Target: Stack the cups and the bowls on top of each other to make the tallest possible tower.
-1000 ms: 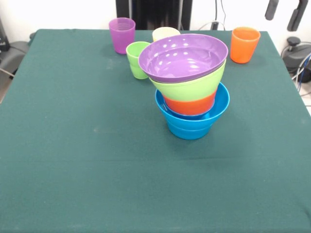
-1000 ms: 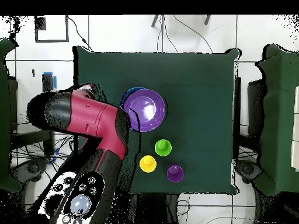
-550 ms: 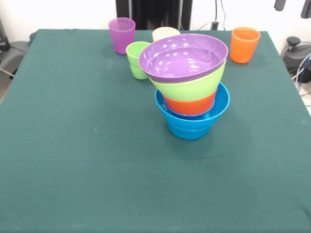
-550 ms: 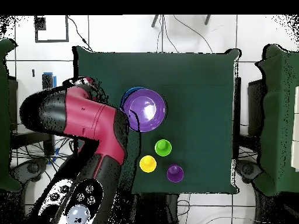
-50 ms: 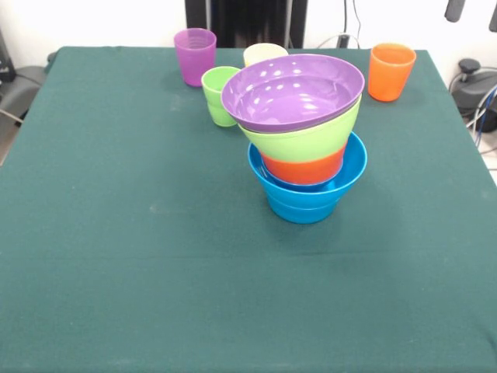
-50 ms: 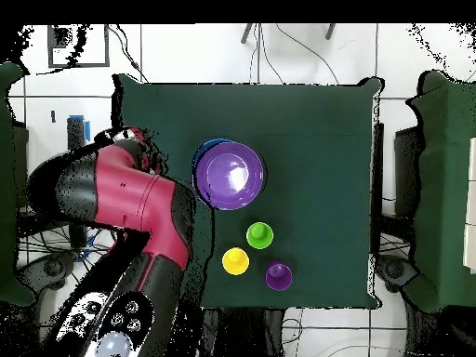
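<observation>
A green table (image 6: 316, 121) fills the middle. On it stands the tower (image 6: 230, 176), and its top is a big purple bowl (image 6: 230, 178) with a bit of blue at its 10 o'clock edge. At 5 o'clock from it sit the green cup (image 6: 259, 234), the yellow cup (image 6: 235, 261) and the purple cup (image 6: 279, 275), close together. The red and black arm (image 6: 121, 200) lies at 9 o'clock from the tower, over the table's edge.

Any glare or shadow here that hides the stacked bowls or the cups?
Front view: white highlights speckle the large purple bowl, but the tower reads clearly, with only soft shadows under it. Overhead view: the purple bowl shows a pale glare patch, and the arm covers the table's edge beside it.
</observation>
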